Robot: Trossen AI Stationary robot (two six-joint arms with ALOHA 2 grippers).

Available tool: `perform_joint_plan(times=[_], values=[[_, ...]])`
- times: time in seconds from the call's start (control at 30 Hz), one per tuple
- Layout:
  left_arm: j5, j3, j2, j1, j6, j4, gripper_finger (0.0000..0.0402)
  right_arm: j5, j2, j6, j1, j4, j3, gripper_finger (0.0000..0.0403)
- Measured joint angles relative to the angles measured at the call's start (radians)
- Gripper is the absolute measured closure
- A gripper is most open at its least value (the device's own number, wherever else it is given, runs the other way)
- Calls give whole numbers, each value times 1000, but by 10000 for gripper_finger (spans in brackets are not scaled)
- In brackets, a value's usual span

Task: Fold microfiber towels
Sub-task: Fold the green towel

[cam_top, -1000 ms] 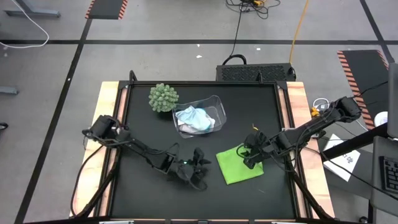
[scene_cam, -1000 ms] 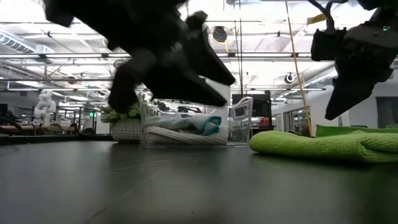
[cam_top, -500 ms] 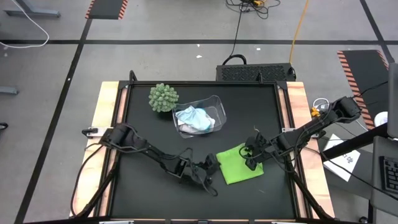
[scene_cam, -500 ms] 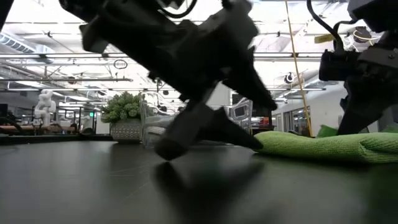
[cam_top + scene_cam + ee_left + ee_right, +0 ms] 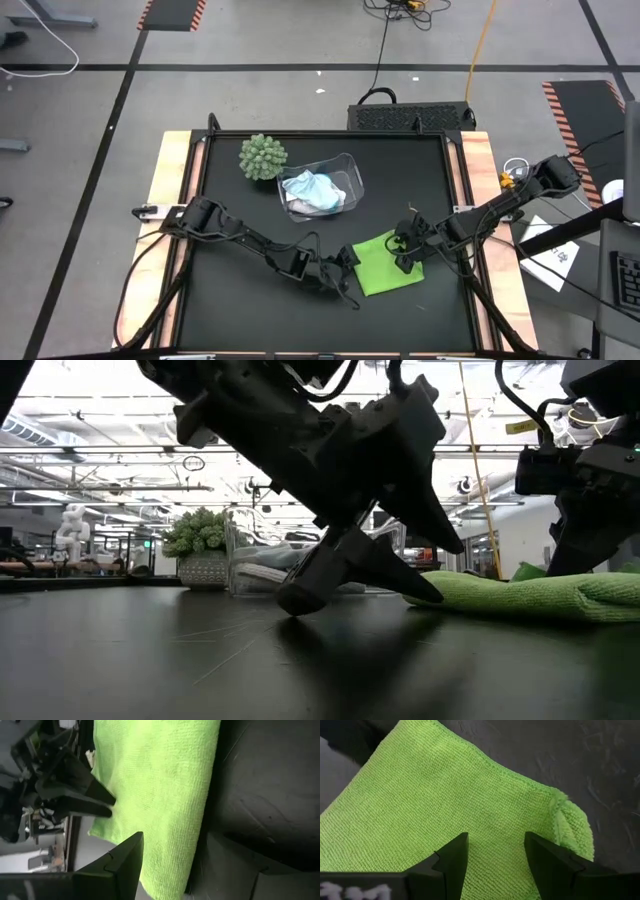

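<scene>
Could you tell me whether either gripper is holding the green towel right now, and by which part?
Nothing is held. The right gripper hovers open over the lime green towel, and the left gripper sits open at its left edge.

The left gripper [image 5: 385, 575] spreads its fingers low over the counter [image 5: 200, 660], one tip at the lime green towel [image 5: 530, 595]; the right gripper [image 5: 585, 510] hangs above it.

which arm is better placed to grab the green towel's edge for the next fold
Probably the left. The left gripper sits low at the green towel's near-left edge with jaws open, while the right gripper hovers over the cloth's upper part.
</scene>
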Motion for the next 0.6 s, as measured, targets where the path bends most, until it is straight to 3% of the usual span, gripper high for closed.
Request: perform_joint_plan(times=[0.43,0.6], values=[[112,-5,8,40,-24,165,187,1,0,1,0,0,0,218],[100,-3,8,40,-15,141,247,3,0,2,0,1,-4,218]])
